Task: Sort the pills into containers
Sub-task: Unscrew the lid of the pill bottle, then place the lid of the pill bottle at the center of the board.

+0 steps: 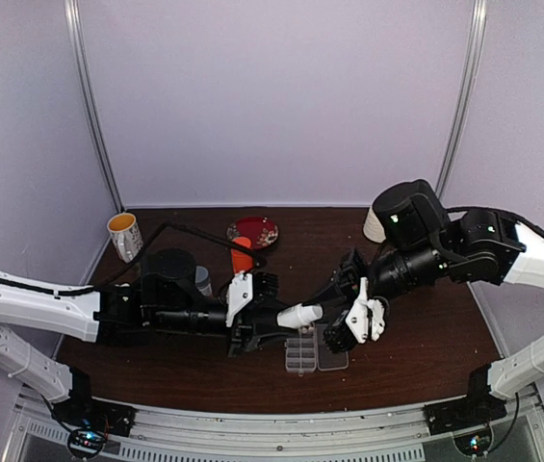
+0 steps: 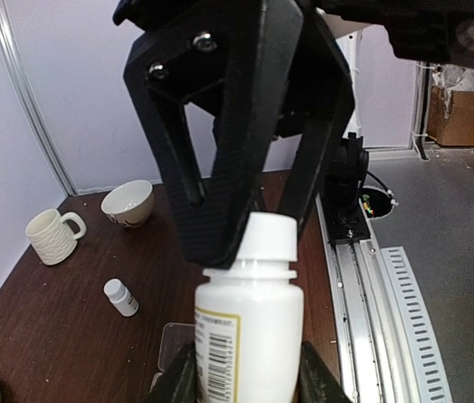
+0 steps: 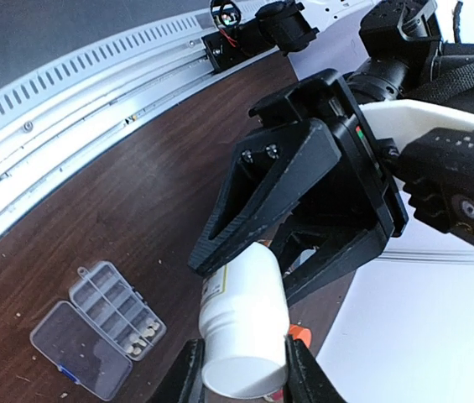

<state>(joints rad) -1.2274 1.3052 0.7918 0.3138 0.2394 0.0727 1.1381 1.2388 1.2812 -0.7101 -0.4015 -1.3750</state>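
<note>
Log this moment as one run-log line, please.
left gripper: holds white bottle | right gripper: on its cap | organiser box: lid open, some pills inside

- Dark brown table [image 1: 426, 337].
- Far left: mug [image 1: 125, 236].
- Far centre: red plate [image 1: 252, 231], orange bottle [image 1: 242, 258] just nearer.
- Near centre: clear organiser box [image 1: 332, 356], lid open.
- Far right: ribbed white mug [image 2: 52, 237], bowl [image 2: 127, 203], small white bottle [image 2: 121, 297] nearby.

A: Where does the top camera sit?
B: High over the near edge of the table [image 1: 426, 346], looking down across it.
A: And the 2 wrist cameras?
B: Each peers past its own fingers [image 2: 174, 386], very near the white bottle [image 2: 249, 336], from opposite ends. The box [image 3: 98, 330] appears in the right wrist view and from above.
</note>
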